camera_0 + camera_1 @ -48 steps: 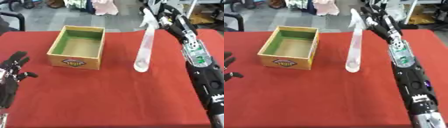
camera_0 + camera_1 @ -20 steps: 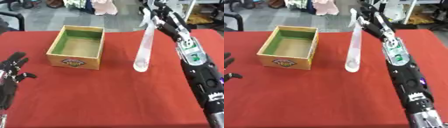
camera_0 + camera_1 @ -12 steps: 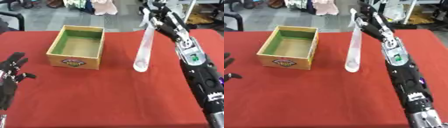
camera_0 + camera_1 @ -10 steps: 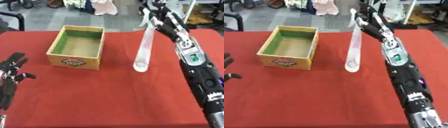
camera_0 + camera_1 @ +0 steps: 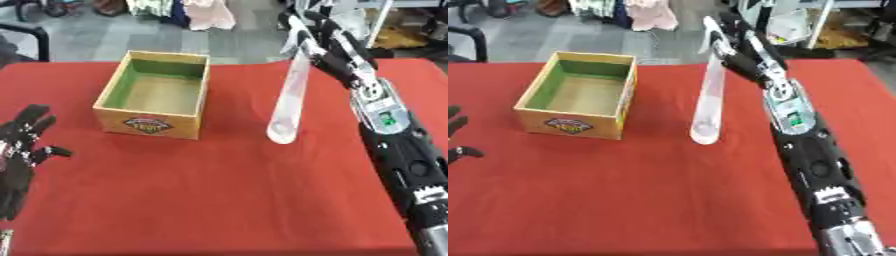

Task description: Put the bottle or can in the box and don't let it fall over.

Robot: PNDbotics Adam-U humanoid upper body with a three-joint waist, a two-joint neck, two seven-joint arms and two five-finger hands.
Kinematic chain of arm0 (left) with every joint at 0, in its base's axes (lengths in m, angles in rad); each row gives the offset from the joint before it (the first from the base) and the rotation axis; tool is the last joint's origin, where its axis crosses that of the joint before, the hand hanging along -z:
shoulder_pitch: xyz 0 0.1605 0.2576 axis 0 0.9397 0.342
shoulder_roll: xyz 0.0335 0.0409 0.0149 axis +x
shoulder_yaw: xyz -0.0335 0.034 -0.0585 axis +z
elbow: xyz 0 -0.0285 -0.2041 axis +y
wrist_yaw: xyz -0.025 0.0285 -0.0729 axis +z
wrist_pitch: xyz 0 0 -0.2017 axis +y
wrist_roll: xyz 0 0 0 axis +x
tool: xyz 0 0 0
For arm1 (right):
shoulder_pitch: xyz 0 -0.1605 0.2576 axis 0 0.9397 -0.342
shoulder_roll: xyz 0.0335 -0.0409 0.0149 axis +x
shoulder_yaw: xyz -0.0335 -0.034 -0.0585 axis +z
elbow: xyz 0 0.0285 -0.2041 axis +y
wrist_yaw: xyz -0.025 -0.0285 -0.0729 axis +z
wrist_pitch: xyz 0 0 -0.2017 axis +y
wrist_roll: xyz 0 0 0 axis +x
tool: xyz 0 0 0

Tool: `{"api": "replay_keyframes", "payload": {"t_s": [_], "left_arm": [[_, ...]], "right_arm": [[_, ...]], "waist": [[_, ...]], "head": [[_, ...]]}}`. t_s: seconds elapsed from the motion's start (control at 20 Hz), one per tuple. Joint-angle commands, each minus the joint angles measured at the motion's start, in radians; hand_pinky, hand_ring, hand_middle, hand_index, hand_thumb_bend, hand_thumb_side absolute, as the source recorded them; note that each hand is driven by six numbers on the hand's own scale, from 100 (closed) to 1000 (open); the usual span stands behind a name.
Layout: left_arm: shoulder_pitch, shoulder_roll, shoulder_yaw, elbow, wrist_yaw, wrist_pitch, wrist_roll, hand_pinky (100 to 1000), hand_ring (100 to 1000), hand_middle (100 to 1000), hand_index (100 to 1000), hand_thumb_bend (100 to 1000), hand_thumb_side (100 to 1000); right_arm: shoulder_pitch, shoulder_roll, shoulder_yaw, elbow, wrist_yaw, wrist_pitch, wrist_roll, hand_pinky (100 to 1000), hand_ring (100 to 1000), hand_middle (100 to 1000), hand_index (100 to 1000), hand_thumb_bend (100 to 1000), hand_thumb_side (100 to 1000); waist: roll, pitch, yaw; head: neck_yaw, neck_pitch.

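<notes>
Upright bottle (image 5: 289, 97), right robot hand (image 5: 322, 37) at top

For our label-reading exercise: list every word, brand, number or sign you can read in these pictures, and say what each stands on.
Box: an oval label on its front wall, with lettering too blurred to read.
Bottle: clear, no readable text.
Right arm: a green patch, no legible marking.
Nothing else carries text.

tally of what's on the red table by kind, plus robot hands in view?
Bottles: 1, tall clear spray bottle
Boxes: 1, green-lined cardboard box
Robot hands: 2, left hand idle, right hand at the bottle's top
Total: 4
</notes>
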Motion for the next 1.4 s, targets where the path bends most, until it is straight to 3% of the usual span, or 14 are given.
{"api": "replay_keyframes", "payload": {"t_s": [0.05, 0.9, 1.4], "left_arm": [[-0.012, 0.01, 0.0, -0.014, 0.005, 0.0, 0.0, 599, 1000, 970, 1000, 169, 967], [-0.012, 0.01, 0.001, -0.014, 0.004, 0.0, 0.003, 599, 1000, 968, 1000, 168, 969], [-0.009, 0.005, 0.006, -0.015, 0.003, -0.001, 0.016, 599, 1000, 968, 1000, 167, 968]], "right_arm": [[-0.018, -0.016, 0.001, -0.007, 0.008, -0.006, -0.002, 839, 956, 995, 961, 100, 541], [-0.016, -0.009, 0.01, 0.016, 0.037, -0.026, 0.004, 838, 951, 987, 962, 100, 534], [-0.013, -0.003, 0.005, 0.027, 0.04, -0.012, 0.01, 835, 950, 988, 962, 100, 551]], "waist": [[0.001, -0.012, 0.0], [0.002, -0.011, 0.002], [0.011, -0.007, 0.012]], "head": [[-0.001, -0.003], [-0.004, -0.005], [-0.007, -0.006]]}}
